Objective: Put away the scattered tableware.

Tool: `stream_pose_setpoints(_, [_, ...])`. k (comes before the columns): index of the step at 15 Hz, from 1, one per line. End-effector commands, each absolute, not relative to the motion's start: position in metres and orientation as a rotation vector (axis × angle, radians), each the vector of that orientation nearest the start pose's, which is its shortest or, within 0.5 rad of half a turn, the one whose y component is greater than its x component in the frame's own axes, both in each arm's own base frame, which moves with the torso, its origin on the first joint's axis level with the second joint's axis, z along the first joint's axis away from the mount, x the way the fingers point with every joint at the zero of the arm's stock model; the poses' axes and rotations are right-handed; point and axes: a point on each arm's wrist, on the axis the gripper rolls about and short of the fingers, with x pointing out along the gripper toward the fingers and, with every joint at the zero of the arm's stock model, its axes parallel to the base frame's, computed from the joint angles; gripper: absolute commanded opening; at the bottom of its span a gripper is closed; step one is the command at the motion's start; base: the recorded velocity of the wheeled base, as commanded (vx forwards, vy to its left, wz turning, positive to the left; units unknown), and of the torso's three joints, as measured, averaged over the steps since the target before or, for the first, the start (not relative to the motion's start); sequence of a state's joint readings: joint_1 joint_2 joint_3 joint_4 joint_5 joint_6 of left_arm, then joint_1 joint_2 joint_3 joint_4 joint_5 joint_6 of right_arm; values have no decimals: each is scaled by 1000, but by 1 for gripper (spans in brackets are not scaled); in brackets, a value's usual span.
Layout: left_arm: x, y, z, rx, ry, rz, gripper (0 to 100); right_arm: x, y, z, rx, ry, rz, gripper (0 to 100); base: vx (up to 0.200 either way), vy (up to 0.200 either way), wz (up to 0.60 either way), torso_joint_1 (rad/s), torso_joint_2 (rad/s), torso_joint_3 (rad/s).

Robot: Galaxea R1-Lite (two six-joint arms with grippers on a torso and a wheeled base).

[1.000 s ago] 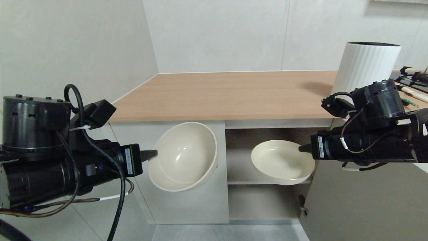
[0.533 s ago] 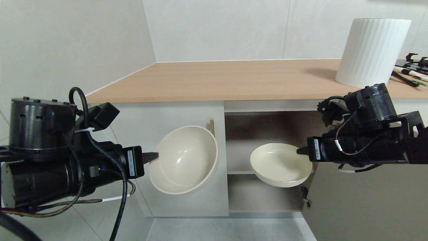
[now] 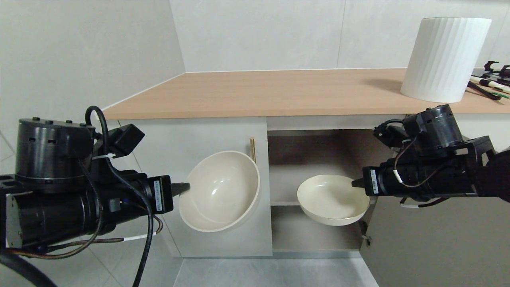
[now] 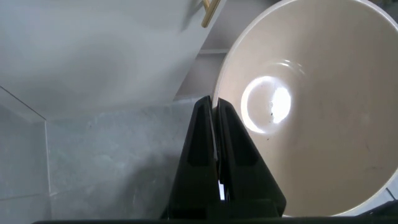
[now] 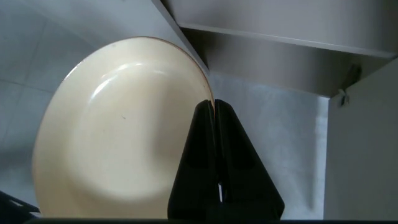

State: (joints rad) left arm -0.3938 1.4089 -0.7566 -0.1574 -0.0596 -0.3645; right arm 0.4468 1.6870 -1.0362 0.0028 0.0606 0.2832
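Note:
A deep cream bowl [image 3: 219,191] hangs tilted in front of the closed left cabinet door, held by its rim in my left gripper [image 3: 184,187], which is shut on it. The left wrist view has the same bowl [image 4: 311,106] with the two fingers [image 4: 214,118] pinching its edge. A shallow cream plate [image 3: 332,199] is held nearly level at the mouth of the open cabinet compartment, just above the shelf edge, with my right gripper [image 3: 356,182] shut on its rim. In the right wrist view the plate [image 5: 118,124] sits left of the closed fingers [image 5: 214,115].
The open cabinet has a middle shelf [image 3: 285,203] and a floor below it. Its door [image 3: 430,239] stands open at the right. A brass handle [image 3: 252,148] marks the closed left door. On the wooden counter [image 3: 279,91] stand a white ribbed cylinder [image 3: 446,59] and some utensils [image 3: 488,81].
The head camera has dropped, so the counter sits higher in view and the cabinet shows more. The right gripper and plate have sunk slightly towards the shelf. The left bowl holds steady.

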Motion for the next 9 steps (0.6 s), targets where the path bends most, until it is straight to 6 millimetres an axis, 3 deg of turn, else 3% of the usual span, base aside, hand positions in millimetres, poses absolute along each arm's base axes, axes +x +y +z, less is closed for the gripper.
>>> stream_pose_setpoints(1, [210, -89, 200, -267, 573, -347, 0, 290, 140, 160, 118, 777, 375, 0, 0, 0, 0, 0, 0, 0])
stream_pose_setpoints(4, [211, -89, 199, -266, 579, -346, 0, 330, 157, 107, 79, 768, 253, 0, 0, 0, 0, 0, 0, 0])
stream_pose_setpoints(5, [211, -89, 198, -266, 580, -346, 0, 337, 159, 98, 76, 754, 233, 0, 0, 0, 0, 0, 0, 0])
stream_pose_setpoints(6, [211, -89, 198, -265, 582, -345, 0, 357, 160, 75, 74, 722, 186, 0, 0, 0, 0, 0, 0, 0])
stream_pose_setpoints(9, [212, -90, 196, -263, 590, -347, 0, 396, 162, 49, 118, 705, 143, 0, 0, 0, 0, 0, 0, 0])
